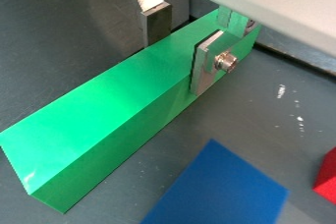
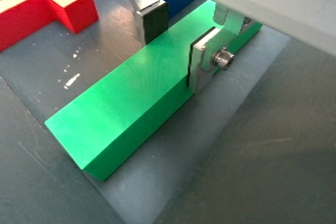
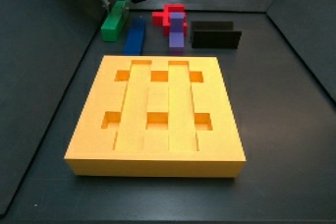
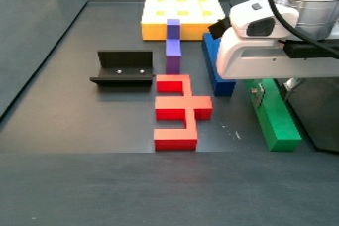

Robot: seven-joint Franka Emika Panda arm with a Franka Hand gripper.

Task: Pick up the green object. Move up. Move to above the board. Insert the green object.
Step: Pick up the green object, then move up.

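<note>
At the far end of the surface point(image 3: 262, 90), away from the board point(image 3: 155, 115), the claw point(image 1: 184, 41) stands over the green bar point(image 1: 112, 120), which lies flat on the floor beside the blue bar point(image 3: 134, 37). In both wrist views the two silver fingers point(image 2: 207, 59) straddle the green bar near its middle, one plate against its side face and the other just beside the opposite face; the claw is thus narrowed around the bar, though whether both pads press firmly cannot be told, and the bar does not yet appear lifted. Judged from here, the main risk is a tilt: with the bar's length reaching out to both sides, it may droop or swing on lifting, and a tilted bar would miss or jam at the board's grooves. A weak clamp could also let the bar slip out. The blue bar lies close by, so a skewed lift might nudge it. In a side view the arm's white housing point(image 4: 259, 47) hides part of the fingers and part of the green bar; in the other, the claw is small and cut off at the frame edge. A red cross point(image 4: 180, 111), a purple bar point(image 4: 172, 42) and a black block point(image 4: 123, 68) stand near, well clear of the board.
</note>
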